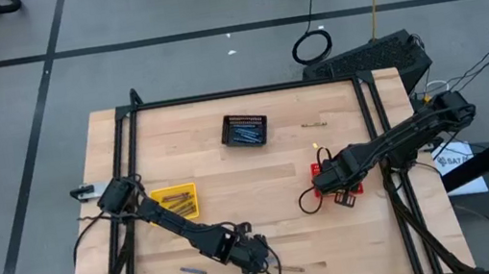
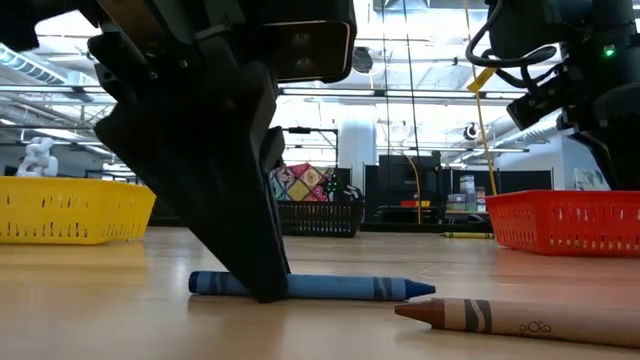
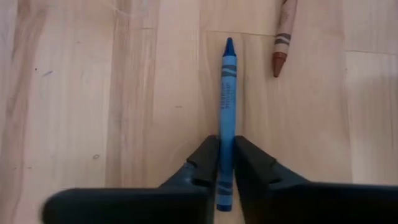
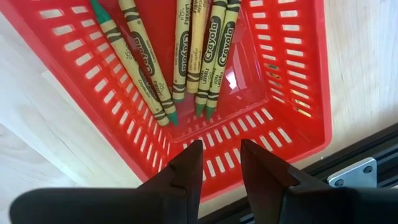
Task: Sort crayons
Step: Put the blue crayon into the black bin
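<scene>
left gripper [image 3: 226, 167] sitting at worktop [image 1: 278, 166] front edge, jaws astride a crayon [image 3: 227, 106] | second crayon [image 3: 283, 34] lying just beside | right gripper [image 4: 221, 163] hanging over a basket [image 4: 298, 93] (crayons inside)

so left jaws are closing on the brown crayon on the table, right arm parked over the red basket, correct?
Not quite. The left gripper has its jaws around the blue crayon, as the left wrist view shows; the brown crayon lies apart, untouched. The rest holds: the right gripper hangs over the red basket.
</scene>
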Robot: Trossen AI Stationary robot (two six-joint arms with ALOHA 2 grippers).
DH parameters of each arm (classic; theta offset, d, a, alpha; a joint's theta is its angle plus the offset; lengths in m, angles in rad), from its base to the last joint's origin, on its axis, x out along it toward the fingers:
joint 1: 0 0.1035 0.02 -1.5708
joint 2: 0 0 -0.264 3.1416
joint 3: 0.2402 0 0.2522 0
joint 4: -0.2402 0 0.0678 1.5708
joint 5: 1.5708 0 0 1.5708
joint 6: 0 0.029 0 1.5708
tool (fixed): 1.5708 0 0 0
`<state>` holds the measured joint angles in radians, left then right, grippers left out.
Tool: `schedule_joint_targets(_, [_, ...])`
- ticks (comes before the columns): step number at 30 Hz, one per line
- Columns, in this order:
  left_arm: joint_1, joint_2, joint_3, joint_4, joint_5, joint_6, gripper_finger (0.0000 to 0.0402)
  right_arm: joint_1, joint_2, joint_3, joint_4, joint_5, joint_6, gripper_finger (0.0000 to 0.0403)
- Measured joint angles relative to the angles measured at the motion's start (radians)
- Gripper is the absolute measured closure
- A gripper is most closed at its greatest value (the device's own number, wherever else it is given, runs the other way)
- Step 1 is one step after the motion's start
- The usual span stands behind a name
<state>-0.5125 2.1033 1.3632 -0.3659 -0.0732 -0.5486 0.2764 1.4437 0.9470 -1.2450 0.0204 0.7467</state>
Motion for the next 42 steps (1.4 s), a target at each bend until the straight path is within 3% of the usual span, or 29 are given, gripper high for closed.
schedule_joint_targets(3, [0.000, 0.000, -0.001, -0.001, 0.003, 0.000, 0.0391, 0.000, 0.000, 0.000, 0.000, -0.001, 0.000, 0.0307])
schedule_joint_targets(14, [0.003, -0.038, -0.010, 0.004, 0.006, 0.010, 0.0398, 0.003, -0.001, 0.002, 0.095, -0.140, -0.089, 0.0307])
schedule_joint_targets(24, [0.022, -0.186, -0.009, -0.007, -0.204, 0.087, 0.0400, 0.080, -0.093, 0.097, 0.291, -0.158, -0.168, 0.0307])
schedule_joint_targets(30, [0.104, -0.259, -0.007, -0.099, -0.335, 0.149, 0.0401, 0.123, -0.162, 0.134, 0.352, -0.094, -0.146, 0.0307])
schedule_joint_targets(42, [0.365, -0.285, -0.006, -0.165, -0.250, 0.346, 0.0400, 0.169, -0.197, 0.135, 0.366, -0.095, -0.191, 0.0307])
